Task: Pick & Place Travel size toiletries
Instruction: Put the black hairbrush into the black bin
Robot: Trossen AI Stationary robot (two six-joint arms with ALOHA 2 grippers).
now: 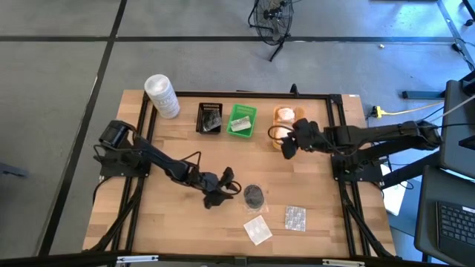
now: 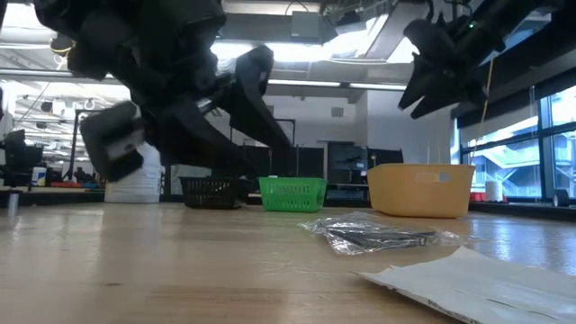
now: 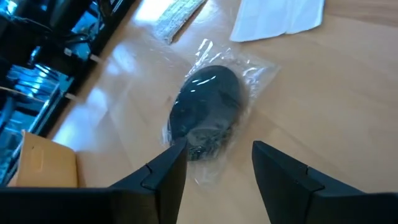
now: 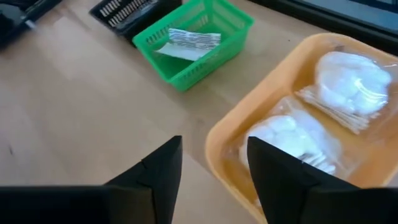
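Pad (image 3: 208,109) lies just right of the left gripper (image 3: 214,165), jaws wide and empty; right gripper (image 4: 211,165), also wide, hangs over the orange tray (image 4: 227,134).

arms: black, jointed | cables: thin black loops | fingers: dark, angular

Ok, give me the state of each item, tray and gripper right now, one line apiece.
left gripper: open, empty, just left of the black pad
right gripper: open, empty, at the orange tray's edge
black pad: wrapped, on the table
orange tray: holds two white bundles
green tray: holds a flat sachet
blister pack: loose on the table
white sachet: loose on the table
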